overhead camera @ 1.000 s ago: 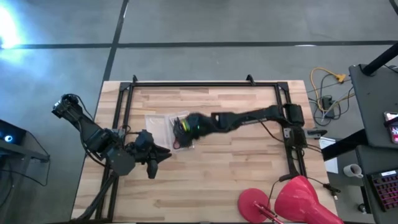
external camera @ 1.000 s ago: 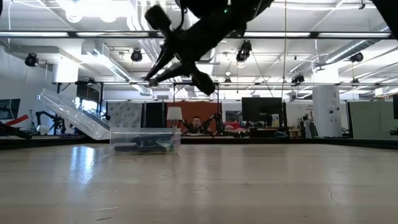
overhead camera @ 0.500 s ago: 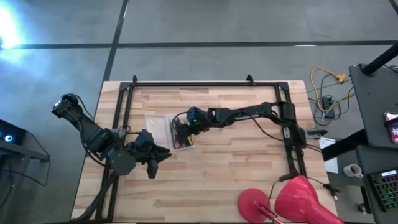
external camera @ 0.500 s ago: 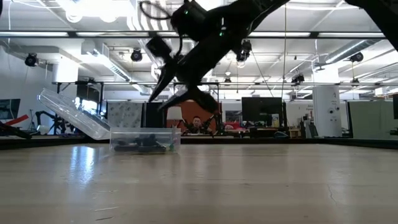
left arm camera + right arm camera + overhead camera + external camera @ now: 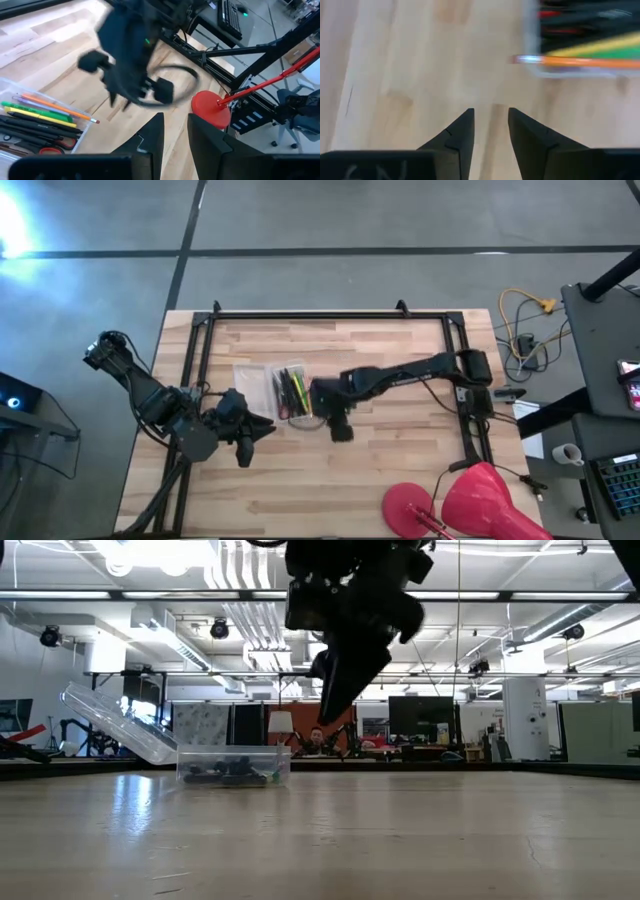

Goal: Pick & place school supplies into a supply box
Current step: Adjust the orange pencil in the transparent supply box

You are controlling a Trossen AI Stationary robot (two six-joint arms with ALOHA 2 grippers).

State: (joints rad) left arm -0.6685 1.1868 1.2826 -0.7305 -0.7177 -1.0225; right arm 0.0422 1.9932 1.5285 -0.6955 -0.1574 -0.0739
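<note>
Right gripper (image 5: 338,430) hangs slightly parted and empty beside the supply box (image 5: 280,392); a red stand (image 5: 407,502) sits well apart

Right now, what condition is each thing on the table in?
Supply box: lid open, tilted back.
Pens and pencils: lying in the box, the orange pencil's end sticking out over the rim.
Red-handled scissors: in the box.
Right gripper: open, empty, beside the box.
Left gripper: open, empty, waiting at the table's left.
</note>
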